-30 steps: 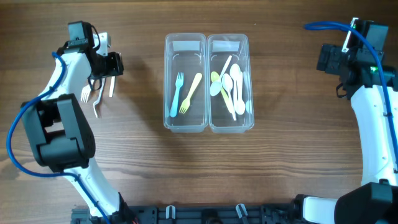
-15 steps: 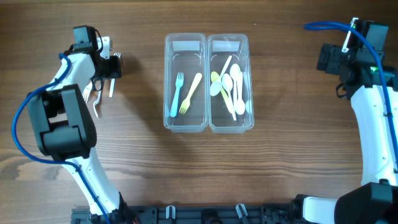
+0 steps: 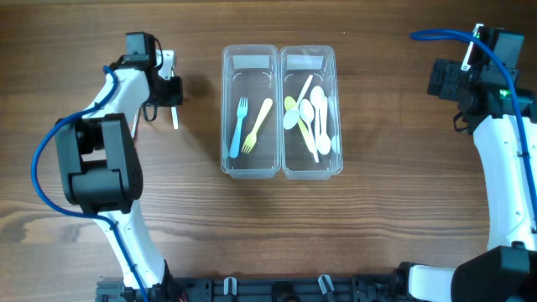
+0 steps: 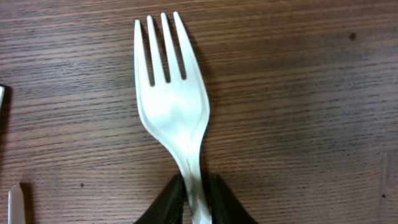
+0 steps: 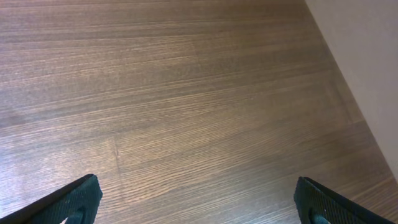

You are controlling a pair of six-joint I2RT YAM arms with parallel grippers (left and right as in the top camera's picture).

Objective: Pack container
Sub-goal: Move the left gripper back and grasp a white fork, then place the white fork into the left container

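Note:
A white plastic fork (image 4: 171, 118) points tines-up over the wood in the left wrist view. Its handle is between the two black fingers of my left gripper (image 4: 198, 202), which is closing on it. From overhead, that gripper (image 3: 161, 94) sits left of the two clear containers, with the fork mostly hidden under it. The left container (image 3: 224, 109) holds a blue fork (image 3: 237, 127) and a yellow fork (image 3: 258, 126). The right container (image 3: 339, 109) holds several white spoons (image 3: 320, 117) and a green one (image 3: 289, 113). My right gripper (image 5: 199, 205) is wide open over bare wood, far right (image 3: 442, 81).
A slim white piece (image 3: 174, 120) shows just below the left gripper; I cannot tell what it is. Another white tip (image 4: 15, 204) lies at the lower left of the left wrist view. A pale wall (image 5: 367, 56) borders the table past my right gripper.
The left gripper is closing on the white fork and has swung right, toward the containers. The utensils that lay at the left still partly show there. The right arm has not moved.

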